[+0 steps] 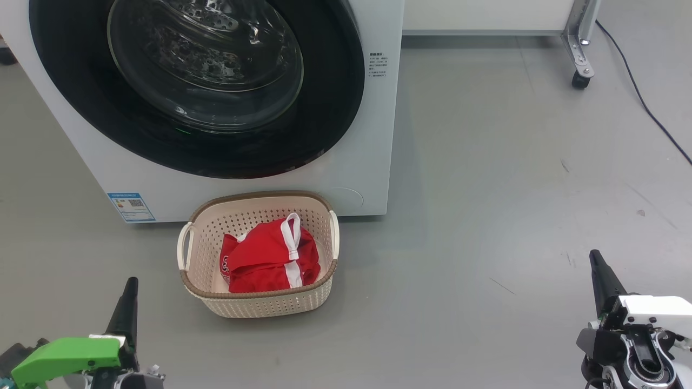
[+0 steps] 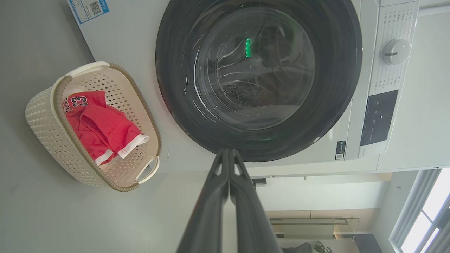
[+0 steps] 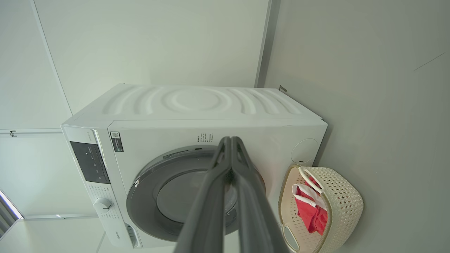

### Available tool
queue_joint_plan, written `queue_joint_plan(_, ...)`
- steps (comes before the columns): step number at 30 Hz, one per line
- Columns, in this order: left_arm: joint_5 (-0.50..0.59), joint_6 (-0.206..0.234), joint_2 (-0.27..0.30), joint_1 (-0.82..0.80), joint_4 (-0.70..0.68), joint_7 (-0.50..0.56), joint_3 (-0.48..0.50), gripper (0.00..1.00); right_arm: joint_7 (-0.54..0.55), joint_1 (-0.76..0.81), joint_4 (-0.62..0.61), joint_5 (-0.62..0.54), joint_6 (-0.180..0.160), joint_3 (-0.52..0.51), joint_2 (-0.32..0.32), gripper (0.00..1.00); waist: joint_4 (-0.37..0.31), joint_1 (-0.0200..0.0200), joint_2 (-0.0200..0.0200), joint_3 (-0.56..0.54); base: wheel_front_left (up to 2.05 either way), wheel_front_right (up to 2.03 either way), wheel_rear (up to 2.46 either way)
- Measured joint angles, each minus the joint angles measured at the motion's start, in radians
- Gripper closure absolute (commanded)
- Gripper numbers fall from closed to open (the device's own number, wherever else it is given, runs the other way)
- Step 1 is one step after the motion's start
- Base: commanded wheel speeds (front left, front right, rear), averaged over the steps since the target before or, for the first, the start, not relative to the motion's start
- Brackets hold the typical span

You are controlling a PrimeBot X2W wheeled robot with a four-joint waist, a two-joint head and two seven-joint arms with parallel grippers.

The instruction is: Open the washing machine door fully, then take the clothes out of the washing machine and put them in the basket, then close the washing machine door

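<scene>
The white washing machine (image 1: 357, 178) (image 2: 355, 116) (image 3: 197, 105) stands in front of me. Its round black-rimmed door (image 1: 200, 86) (image 2: 258, 75) (image 3: 175, 196) sits shut flat against the front. On the floor before it stands the cream basket (image 1: 259, 300) (image 2: 45, 133) (image 3: 346, 200), and the red and white clothes (image 1: 267, 259) (image 2: 102, 128) (image 3: 309, 212) lie inside. My left gripper (image 1: 130, 289) (image 2: 227, 154) is shut and empty at lower left, apart from the basket. At lower right my right gripper (image 1: 596, 259) (image 3: 230, 142) is shut too, holding nothing.
Grey floor spreads to the right of the machine. A metal frame leg on a castor (image 1: 581, 78) stands at the back right, with a dark cable (image 1: 646, 108) running across the floor beside it. A blue label (image 1: 131, 207) is on the machine's lower left.
</scene>
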Motion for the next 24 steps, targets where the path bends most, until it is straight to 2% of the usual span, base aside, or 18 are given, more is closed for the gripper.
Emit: queue_joint_plan(24,0.000,0.000,0.000,-0.001,0.001,0.004,0.003,1.00,0.002,0.000,0.003,0.000,0.000,-0.002,0.000,1.00,0.000,0.0000,0.0000,0.000,0.00,0.00,0.00)
